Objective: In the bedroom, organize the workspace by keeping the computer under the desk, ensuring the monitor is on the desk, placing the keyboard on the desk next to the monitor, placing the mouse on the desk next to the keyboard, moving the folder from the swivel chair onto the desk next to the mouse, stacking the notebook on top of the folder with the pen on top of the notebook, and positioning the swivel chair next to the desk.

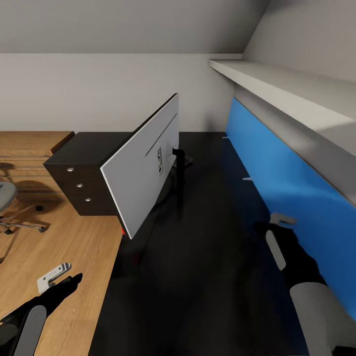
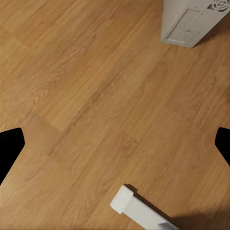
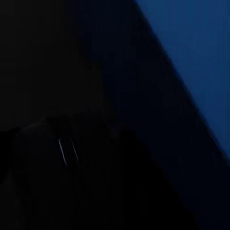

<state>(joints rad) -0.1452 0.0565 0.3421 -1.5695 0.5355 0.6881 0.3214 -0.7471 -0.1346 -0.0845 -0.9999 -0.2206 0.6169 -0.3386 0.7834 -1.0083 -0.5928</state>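
Observation:
The monitor (image 1: pixel 148 168) stands on the black desk (image 1: pixel 207 257) with its silver-grey back towards me, a red dot at its lower corner. The desk's drawers (image 1: pixel 79 187) with round knobs face me. Part of the grey swivel chair (image 1: pixel 6 197) shows at the far left on the wood floor. In the left wrist view the light-grey computer (image 2: pixel 191 21) stands on the floor. My left gripper (image 1: pixel 62 278) (image 2: pixel 115 146) hangs open over bare floor beside the desk, holding nothing. My right gripper (image 1: pixel 279 230) is low over the desk near a blue panel; its jaws are too dark to read.
A blue back panel (image 1: pixel 291 188) (image 3: pixel 191 52) runs along the desk's right side under a white shelf (image 1: pixel 287 86). A wooden chest (image 1: pixel 29 148) stands behind the chair. A white bar-shaped part (image 2: pixel 139 210) lies on the floor under my left gripper.

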